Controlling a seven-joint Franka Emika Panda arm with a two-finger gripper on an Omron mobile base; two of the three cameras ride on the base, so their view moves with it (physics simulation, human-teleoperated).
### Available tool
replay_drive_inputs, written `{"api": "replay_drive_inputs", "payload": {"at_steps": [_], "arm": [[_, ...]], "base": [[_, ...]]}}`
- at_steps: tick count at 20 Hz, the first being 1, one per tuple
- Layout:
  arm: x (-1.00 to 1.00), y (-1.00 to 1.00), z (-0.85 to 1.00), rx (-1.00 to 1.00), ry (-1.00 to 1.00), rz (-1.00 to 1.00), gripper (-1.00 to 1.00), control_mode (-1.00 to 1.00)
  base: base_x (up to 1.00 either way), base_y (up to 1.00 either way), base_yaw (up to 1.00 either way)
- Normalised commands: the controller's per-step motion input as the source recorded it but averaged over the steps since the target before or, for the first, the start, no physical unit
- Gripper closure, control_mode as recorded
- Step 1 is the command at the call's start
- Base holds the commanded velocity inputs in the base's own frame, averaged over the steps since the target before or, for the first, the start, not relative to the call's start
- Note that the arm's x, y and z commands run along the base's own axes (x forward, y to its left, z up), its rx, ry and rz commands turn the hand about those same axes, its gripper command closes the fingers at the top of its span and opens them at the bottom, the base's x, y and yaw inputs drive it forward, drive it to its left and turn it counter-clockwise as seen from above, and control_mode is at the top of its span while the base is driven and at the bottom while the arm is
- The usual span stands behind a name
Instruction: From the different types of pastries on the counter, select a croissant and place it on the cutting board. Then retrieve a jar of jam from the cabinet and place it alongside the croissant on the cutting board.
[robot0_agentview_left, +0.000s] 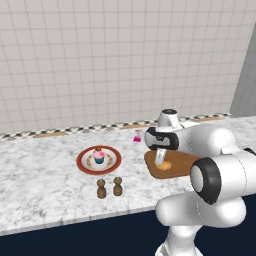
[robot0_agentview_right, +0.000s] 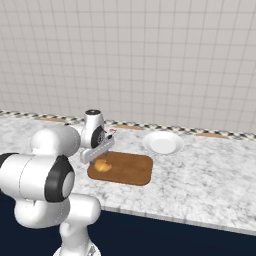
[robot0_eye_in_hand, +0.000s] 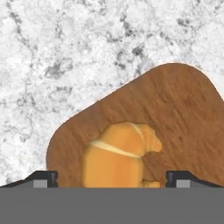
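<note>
The marbled table runs across both base views, with a pale tiled wall behind it. The white arm bends forward over the table's near edge, its hand tipped down above the near-left part of the cutting board. The fingers stand spread wide: in the hand view one dark tip sits at each side of the croissant with open wood between tip and pastry, so they grip nothing. Whether a tip brushes the board I cannot tell from these angles.

The brown cutting board lies flat on the table, one rounded corner pointing away in the hand view. The golden-orange croissant rests on it, near the board's left end as the right base view shows it.

A white bowl sits just behind the board's right end. To the left, well apart from the board, a red-rimmed plate carries the pink-frosted cupcake. Two brown shakers stand just in front of the plate. A small pink bottle stands behind the hand. No writing can be read anywhere.
</note>
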Motion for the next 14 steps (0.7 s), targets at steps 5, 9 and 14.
{"api": "replay_drive_inputs", "payload": {"at_steps": [5, 9, 14], "arm": [[0.00, 0.00, 0.31, 0.01, 0.01, 0.00, -1.00, -1.00], [0.00, 0.00, 0.00, 0.06, 0.05, 0.00, -1.00, -1.00], [0.00, 0.00, 0.00, 0.04, 0.04, 0.00, -1.00, -1.00]], "base": [[0.00, 0.00, 0.00], [0.00, 0.00, 0.00], [0.00, 0.00, 0.00]]}}
